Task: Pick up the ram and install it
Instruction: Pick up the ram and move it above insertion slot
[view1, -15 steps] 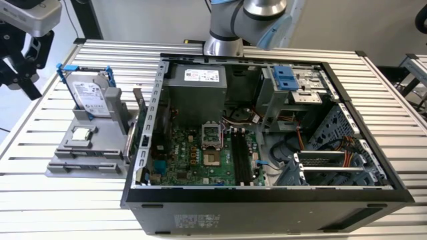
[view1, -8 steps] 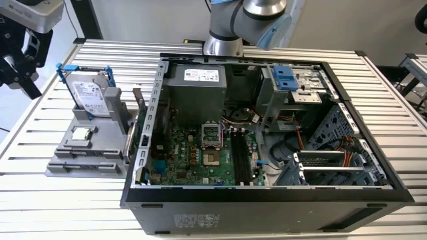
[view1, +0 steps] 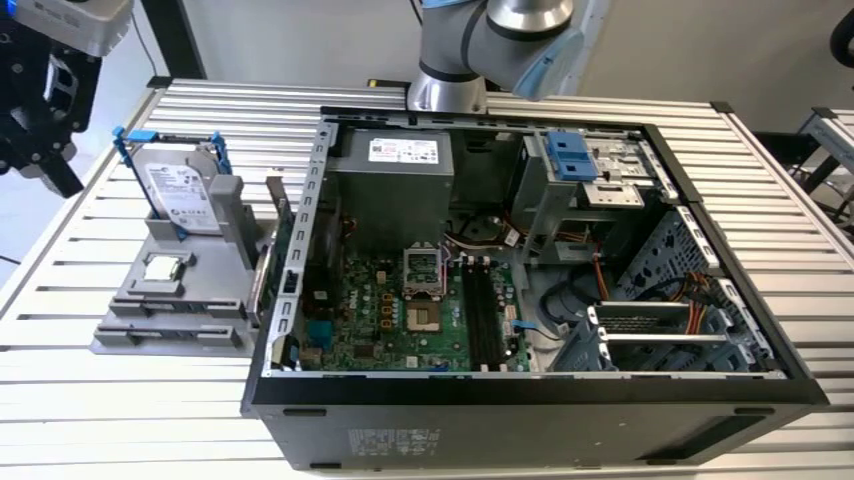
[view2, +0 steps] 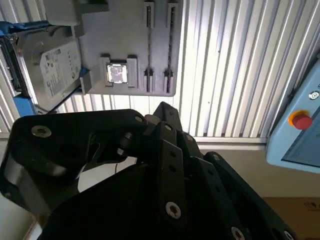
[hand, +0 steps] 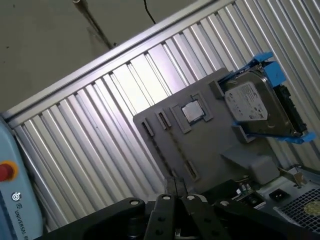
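Observation:
My gripper (hand: 175, 186) hangs high over the slatted table, off to the exterior view's left of the grey fixture (view1: 200, 265). Its black fingers (view2: 162, 109) are pressed together with nothing between them. Two narrow slots run along one end of the fixture. A thin dark strip lying edge-on in a slot looks like the ram (view2: 148, 42) (hand: 159, 152), though I cannot tell this for sure. The open computer case (view1: 534, 385) lies on its side at the middle of the table. The black slots (view1: 483, 315) on its green motherboard (view1: 387, 320) face up.
The fixture also holds a silver hard drive in a blue bracket (view1: 178, 190) (view2: 50, 65) (hand: 255, 107) and a small square silver chip (view1: 163, 267) (view2: 117, 73) (hand: 192, 111). A pale blue panel with a red button (view2: 301, 120) (hand: 5, 171) stands beyond the table edge. The arm's base (view1: 447, 90) rises behind the case.

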